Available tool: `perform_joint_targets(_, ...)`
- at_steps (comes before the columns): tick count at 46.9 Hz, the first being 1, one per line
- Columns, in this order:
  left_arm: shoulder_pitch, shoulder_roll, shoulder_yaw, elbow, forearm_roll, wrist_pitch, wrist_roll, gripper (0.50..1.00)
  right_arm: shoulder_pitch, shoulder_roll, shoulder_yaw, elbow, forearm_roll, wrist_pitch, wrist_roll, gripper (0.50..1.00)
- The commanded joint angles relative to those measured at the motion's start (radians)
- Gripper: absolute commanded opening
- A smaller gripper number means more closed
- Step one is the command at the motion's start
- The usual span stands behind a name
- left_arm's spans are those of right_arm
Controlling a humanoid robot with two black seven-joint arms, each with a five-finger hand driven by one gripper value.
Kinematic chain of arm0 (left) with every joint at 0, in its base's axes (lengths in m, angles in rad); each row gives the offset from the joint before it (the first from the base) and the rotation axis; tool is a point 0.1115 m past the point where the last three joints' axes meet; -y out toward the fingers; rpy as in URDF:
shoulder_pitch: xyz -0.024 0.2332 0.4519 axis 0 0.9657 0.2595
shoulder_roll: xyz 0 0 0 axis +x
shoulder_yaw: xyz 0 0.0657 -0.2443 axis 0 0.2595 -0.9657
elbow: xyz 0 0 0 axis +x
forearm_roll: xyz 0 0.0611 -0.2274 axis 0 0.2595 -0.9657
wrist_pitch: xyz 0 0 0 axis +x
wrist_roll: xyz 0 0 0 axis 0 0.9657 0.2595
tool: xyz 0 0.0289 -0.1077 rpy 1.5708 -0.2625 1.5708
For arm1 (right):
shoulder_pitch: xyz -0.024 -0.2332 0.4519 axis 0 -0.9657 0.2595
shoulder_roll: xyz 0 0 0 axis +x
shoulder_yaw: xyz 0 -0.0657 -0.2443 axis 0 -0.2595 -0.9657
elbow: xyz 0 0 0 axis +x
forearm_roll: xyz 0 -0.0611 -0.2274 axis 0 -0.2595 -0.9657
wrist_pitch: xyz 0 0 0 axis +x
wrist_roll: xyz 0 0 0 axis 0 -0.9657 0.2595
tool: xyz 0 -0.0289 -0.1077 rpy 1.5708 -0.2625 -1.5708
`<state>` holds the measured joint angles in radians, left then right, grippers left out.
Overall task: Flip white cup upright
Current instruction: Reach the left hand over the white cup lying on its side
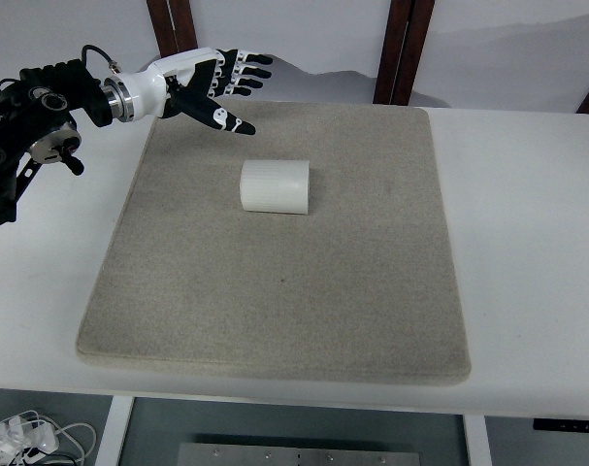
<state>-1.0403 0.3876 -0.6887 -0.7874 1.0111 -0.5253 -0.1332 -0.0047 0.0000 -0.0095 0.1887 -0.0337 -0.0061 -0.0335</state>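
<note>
Fingers (244,70) of the left hand (209,85) are spread and extended, holding nothing; the thumb points down and to the right toward the mat, its tip above the mat's far left part, while the other fingers reach to the right past the mat's far edge. Top view: the left hand, white with black fingers, is carried by a black arm (27,121) that enters from the picture's left edge and crosses the far left corner of the table (527,214). The hand sits at the mat's far left corner, apart from the cup and touching nothing that can be made out. The white cup (275,185) lies on its side on the mat (275,291), in the far half and slightly left of the middle, with its long axis running left to right. Its ribbed wall faces the camera; which end is the mouth cannot be told from this angle. The cup is near the thumb tip but clearly separate from it, lying nearer to the camera and to the right. The mat is a grey-beige rectangle of felt-like cloth that covers most of the middle of the white table, leaving bare strips of tabletop on the left and right. Dark wooden posts (403,49) stand behind the table's far edge against a pale wall. Below the table's near edge, at lower left, a tangle of white cables (27,437) lies on the floor.
</note>
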Motion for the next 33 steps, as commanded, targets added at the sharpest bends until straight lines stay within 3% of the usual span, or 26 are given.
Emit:
perform_joint_targets(1,-0.001,0.013,0.008,-0.044,0.101,0.004,0.017,0.956,0.000,0.000,-0.001,0.000,0.000,0.000,0.000,0.952)
perform_joint_targets(14,-0.030,0.014,0.063,-0.108,0.239,0.015,0.076,0.958,0.000,0.000,0.000,0.000,0.000,0.000,0.001,0.952)
perform_joint_targets(33,-0.057,-0.004,0.155,-0.112,0.366,0.024,0.080,0.956,0.000,0.000,0.000,0.000,0.000,0.000,0.000,0.952)
